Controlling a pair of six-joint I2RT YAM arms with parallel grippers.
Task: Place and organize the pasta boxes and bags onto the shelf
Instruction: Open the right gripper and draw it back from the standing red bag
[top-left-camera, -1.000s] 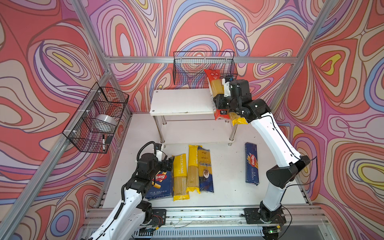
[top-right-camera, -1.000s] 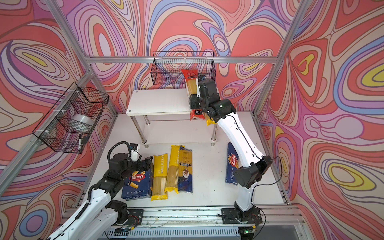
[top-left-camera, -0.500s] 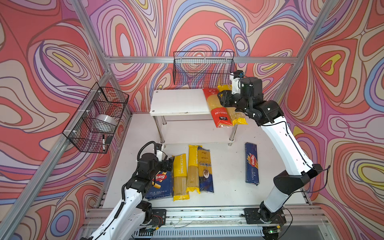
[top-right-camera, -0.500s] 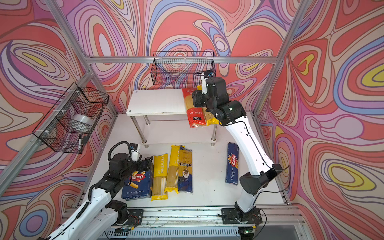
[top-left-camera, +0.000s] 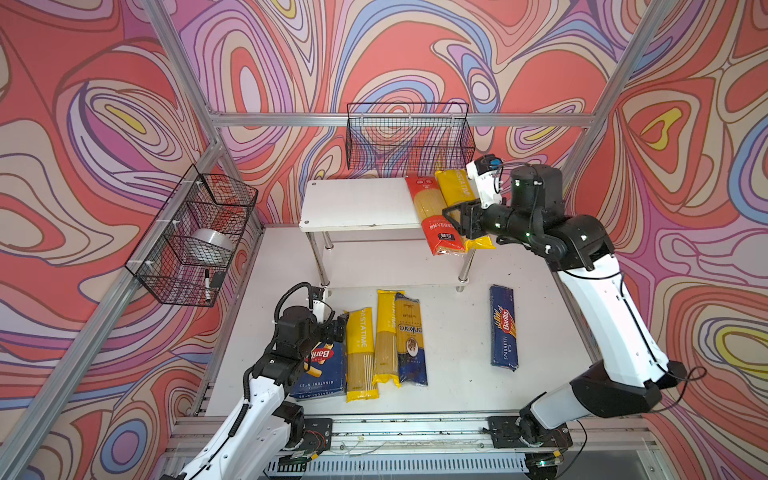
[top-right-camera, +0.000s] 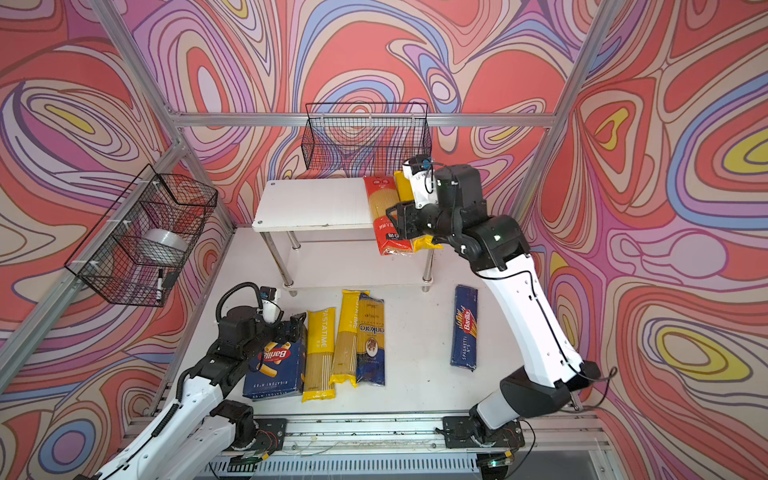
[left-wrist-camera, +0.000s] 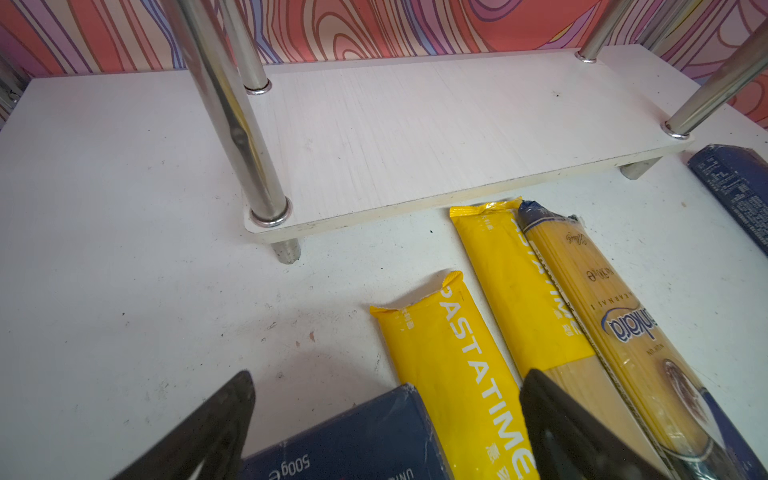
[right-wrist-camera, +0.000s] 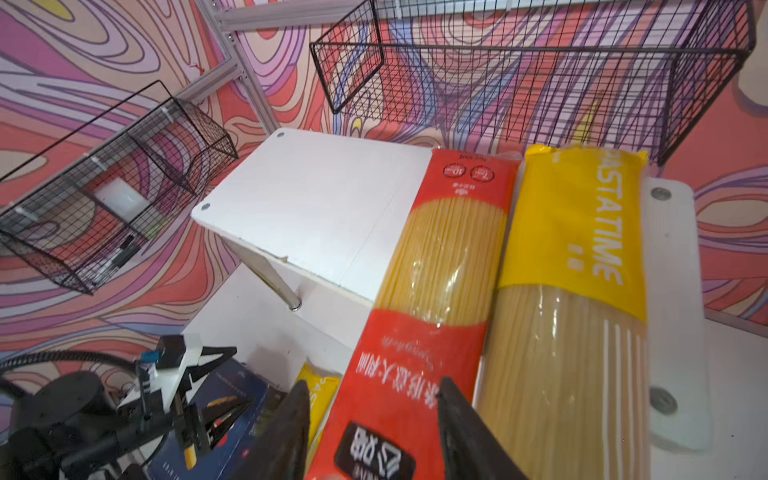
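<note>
- Left wrist view, nearest: left gripper (left-wrist-camera: 386, 376) spread wide, clasping nothing, poised over the far end of the Barilla rigatoni box (left-wrist-camera: 353, 440), flat on the table at near left.
- Just right of that box, lying lengthwise near-to-far: left PASTATIME bag (top-left-camera: 360, 353), then middle PASTATIME bag (top-left-camera: 385, 336) set a little farther back, then dark blue spaghetti bag (top-left-camera: 411, 336) overlapping the middle bag's right edge.
- Well apart to the right, alone on the table: Barilla Spaghetti n.5 box (top-left-camera: 504, 328).
- Farther back: shelf (top-left-camera: 357, 203), with its lower board (left-wrist-camera: 436, 124) bare.
- On the right end of the top board, in both top views: red spaghetti bag (top-left-camera: 432, 212) and shelf-top PASTATIME bag (top-left-camera: 455, 189), side by side and touching, near ends overhanging the near edge.
- In the air above these bags: right gripper (right-wrist-camera: 374, 382), jaws partway apart, holding nothing.
- Farthest: black wire basket (top-left-camera: 409, 137) on the back wall above the shelf.
</note>
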